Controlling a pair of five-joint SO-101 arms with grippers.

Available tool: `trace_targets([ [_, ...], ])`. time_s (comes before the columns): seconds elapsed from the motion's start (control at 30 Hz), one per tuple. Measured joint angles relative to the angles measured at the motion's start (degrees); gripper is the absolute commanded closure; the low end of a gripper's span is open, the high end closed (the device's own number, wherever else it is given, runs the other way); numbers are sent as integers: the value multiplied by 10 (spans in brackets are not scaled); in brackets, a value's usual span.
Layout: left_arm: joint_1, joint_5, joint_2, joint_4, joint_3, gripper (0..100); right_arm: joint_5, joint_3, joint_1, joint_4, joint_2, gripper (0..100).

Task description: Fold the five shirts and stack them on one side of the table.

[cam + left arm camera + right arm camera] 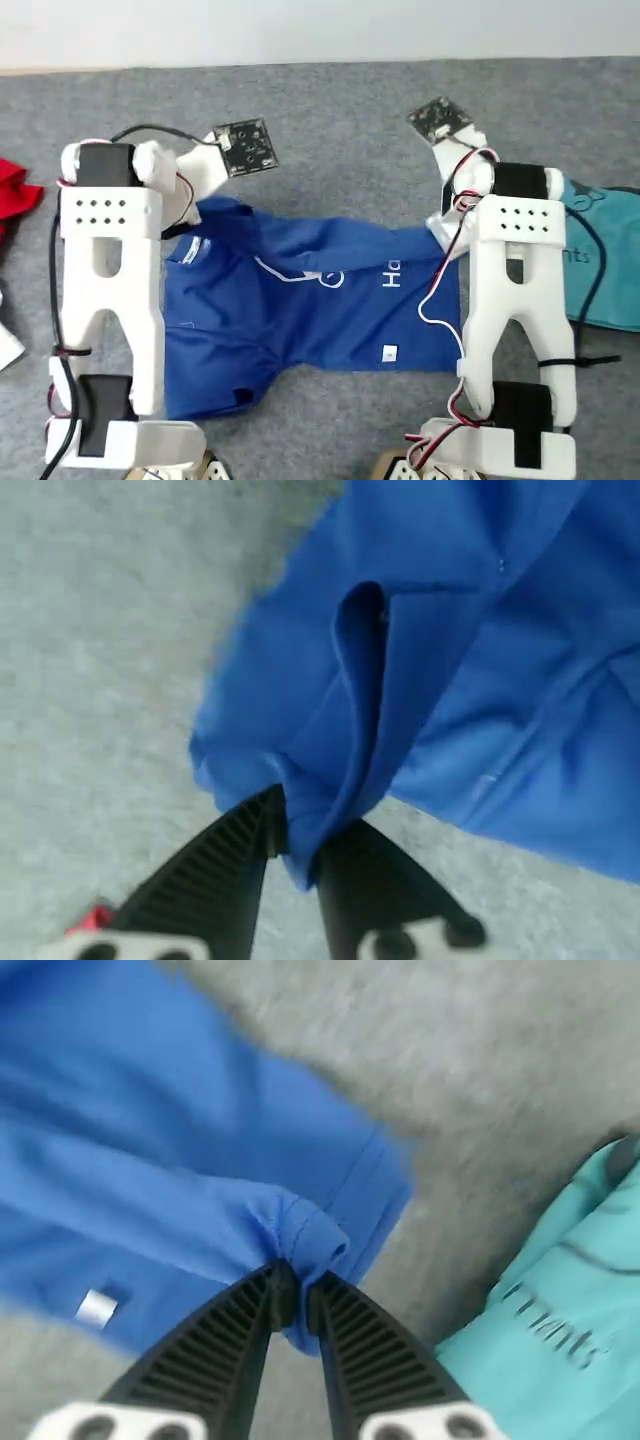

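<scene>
Overhead: the blue shirt [320, 300] lies spread and a little wrinkled on the grey felt-like table [340, 110], between the two white arms. A teal shirt [605, 270] lies just beside it on the right arm's side, and a red cloth [15, 190] at the far left edge.
Left wrist: the left gripper [295, 825], with black ribbed fingers, is pinched on a folded edge of the blue shirt, probably near the collar.
Right wrist: the right gripper [293, 1285] is clamped on the stitched hem of the blue shirt, with the smooth teal shirt near it.

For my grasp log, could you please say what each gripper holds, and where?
Both pinch the blue fabric shirt: left gripper a bunched edge fold, right gripper its hemmed corner.
</scene>
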Motion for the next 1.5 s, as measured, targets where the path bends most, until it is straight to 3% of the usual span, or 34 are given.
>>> trace_targets([
  [0.33, -3, -57, 0, 0, 128, 998, 27, 17, 0, 98, -1, 987],
  [0.9, 36, -127, -100, 0, 324, 998, 60, 105, 0, 103, -1, 987],
  [1.5, 17, -133, -101, -1, 332, 848, 60, 107, 0, 97, -1, 984],
])
